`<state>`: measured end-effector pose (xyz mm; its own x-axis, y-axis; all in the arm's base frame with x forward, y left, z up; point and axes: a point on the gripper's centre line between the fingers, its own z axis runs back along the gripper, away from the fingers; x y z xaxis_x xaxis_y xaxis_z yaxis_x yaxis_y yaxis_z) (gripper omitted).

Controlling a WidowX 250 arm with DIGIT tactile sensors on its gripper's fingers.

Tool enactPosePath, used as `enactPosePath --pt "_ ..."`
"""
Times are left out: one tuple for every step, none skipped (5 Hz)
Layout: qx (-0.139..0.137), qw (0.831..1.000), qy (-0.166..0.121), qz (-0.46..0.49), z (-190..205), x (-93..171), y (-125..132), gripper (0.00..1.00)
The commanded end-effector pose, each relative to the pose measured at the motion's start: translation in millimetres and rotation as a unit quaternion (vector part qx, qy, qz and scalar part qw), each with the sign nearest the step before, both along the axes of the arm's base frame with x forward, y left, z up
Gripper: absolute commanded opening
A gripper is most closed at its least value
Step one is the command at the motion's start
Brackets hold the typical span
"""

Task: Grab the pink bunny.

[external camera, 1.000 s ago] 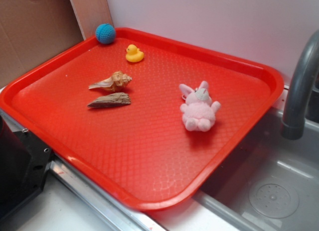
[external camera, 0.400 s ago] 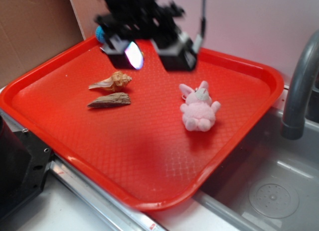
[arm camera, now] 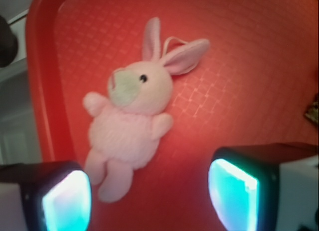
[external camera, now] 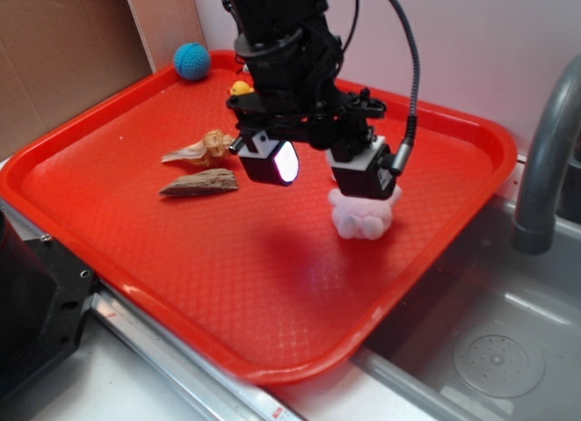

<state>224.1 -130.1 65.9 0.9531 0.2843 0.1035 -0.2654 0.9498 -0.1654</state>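
Lowered end effector [external camera: 318, 171] gapes wide and empty over one pink bunny [arm camera: 132, 109].

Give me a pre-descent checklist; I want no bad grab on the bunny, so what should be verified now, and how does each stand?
1. Tool open wide enough: ok, its fingers stand apart with the gap clear.
2. Pink bunny lying flat on the red tray: ok.
3. Bunny centred between the fingers: not ok, its body sits toward one finger in the wrist view.
4. Nothing else in the closing path: ok, the shell and wood piece lie apart from it.
5. Height above the bunny: still too high to grab.
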Motion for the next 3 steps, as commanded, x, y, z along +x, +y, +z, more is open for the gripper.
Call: enactPosePath --pt "-0.002 0.999 -0.035 -0.041 21 4 5 1.0" --pt "-0.002 0.999 -0.035 -0.041 21 4 5 1.0" --pt "0.011 0.999 -0.038 0.0 -1 18 0 1.0"
